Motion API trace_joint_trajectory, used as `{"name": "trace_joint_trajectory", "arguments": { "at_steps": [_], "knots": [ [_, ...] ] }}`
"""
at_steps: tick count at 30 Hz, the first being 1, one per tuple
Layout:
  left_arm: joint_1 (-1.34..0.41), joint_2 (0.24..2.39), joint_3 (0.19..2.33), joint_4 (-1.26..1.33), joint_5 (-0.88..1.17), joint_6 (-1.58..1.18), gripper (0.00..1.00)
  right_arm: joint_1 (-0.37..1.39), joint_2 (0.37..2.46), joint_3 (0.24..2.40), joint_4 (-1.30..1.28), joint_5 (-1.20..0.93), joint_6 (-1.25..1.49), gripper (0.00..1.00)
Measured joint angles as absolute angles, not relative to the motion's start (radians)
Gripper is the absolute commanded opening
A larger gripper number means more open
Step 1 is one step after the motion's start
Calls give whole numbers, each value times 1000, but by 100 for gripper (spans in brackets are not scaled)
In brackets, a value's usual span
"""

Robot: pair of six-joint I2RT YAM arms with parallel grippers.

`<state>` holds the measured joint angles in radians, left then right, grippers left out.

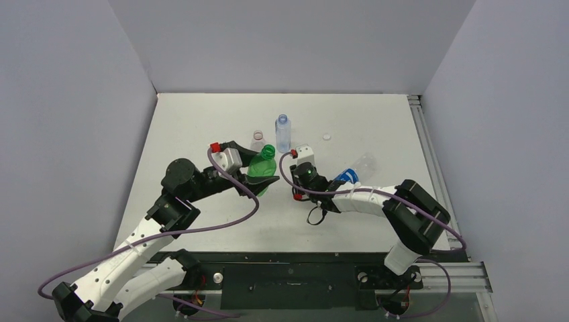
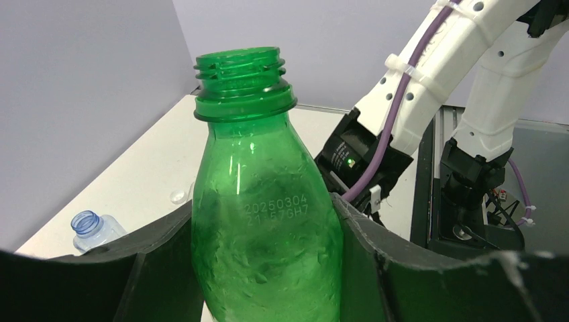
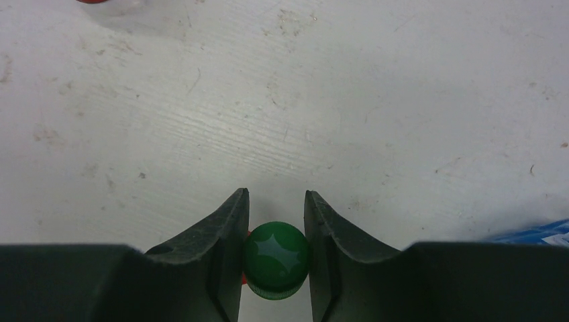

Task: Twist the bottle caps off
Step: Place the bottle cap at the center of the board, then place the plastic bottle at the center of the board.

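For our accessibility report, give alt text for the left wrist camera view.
An uncapped green plastic bottle is clamped by its body between the black fingers of the left gripper. Behind it are the white right arm and, at lower left, a clear bottle with an open bluish neck.

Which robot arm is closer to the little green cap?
Right. The right end effector is pinching the green cap between its fingers. The left end effector is off to the side, holding the green bottle, whose neck is bare.
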<state>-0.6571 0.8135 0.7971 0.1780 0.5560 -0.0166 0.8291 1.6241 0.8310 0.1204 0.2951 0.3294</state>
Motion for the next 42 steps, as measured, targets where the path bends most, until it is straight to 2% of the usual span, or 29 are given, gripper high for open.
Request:
{"name": "trace_joint_trajectory", "arguments": {
  "at_steps": [4,6,8,11,14,16,21,26,34,39,42],
  "knots": [
    [-656,813,796,182,558,-16,0,833,1660,787,161,340,354,6],
    [-654,813,796,186,559,-17,0,835,1678,782,179,358,366,10],
    [-654,814,796,191,561,-18,0,838,1694,776,195,372,381,18],
    [-653,813,796,195,565,-19,0,839,1702,766,201,377,397,36],
    [-653,814,796,200,566,-19,0,839,1702,764,202,377,411,46],
    [-653,814,796,200,567,-19,3,839,1702,764,202,377,418,57],
    [-653,815,796,202,573,-22,4,838,1676,764,175,374,420,61],
    [-653,820,796,217,573,-25,5,823,1513,796,49,355,407,62],
    [-653,842,796,240,564,-50,5,770,1144,1161,-129,208,371,68],
    [-653,849,796,245,548,-68,5,762,1023,1309,-128,60,382,77],
    [-653,851,796,246,548,-73,6,767,1000,1332,-113,-44,403,78]
  ]
}}
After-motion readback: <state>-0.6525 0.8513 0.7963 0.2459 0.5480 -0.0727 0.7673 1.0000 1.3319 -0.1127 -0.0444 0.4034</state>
